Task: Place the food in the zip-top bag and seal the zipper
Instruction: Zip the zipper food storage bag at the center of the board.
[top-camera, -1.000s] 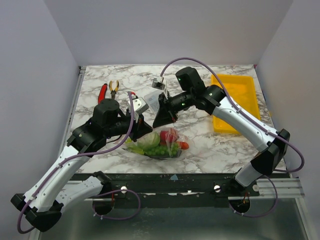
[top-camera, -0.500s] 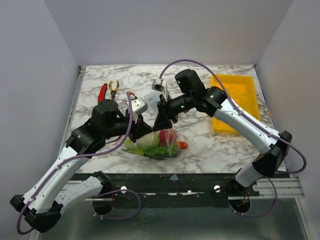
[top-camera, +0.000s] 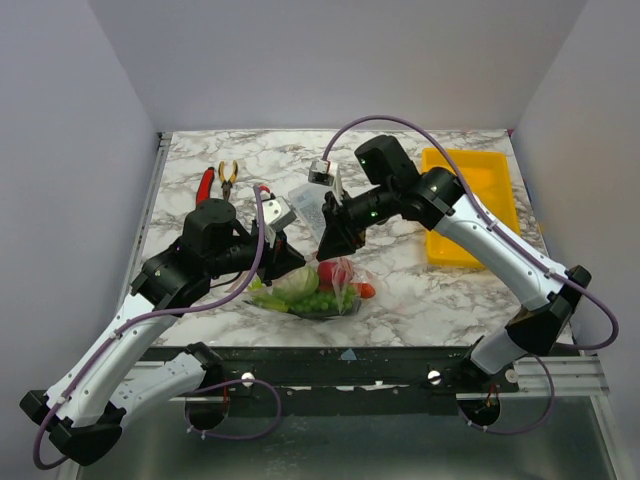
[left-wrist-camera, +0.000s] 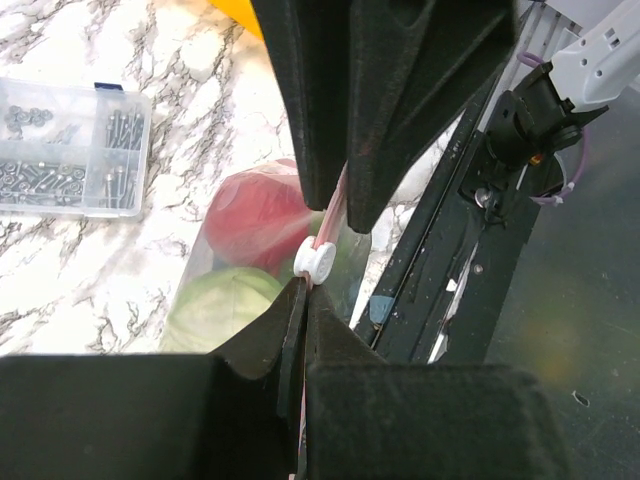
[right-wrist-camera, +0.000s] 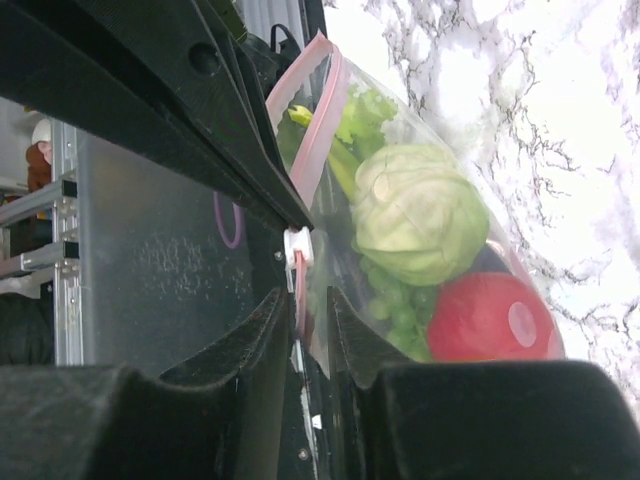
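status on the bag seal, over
Left gripper shut on the zipper, right gripper slightly open around it, white slider between them. Food inside the zip-top bag; mouth looks open past slider. Screw box lies apart.

both arms reach in from the near edge and meet close to the middle of the table. the left gripper (top-camera: 287, 262) points right. the right gripper (top-camera: 330, 245) angles down from the far side, its tips almost touching the left's. the left has its fingers pressed nearly together, pinching the zipper (right-wrist-camera: 316, 120); the right's are slightly open around it.
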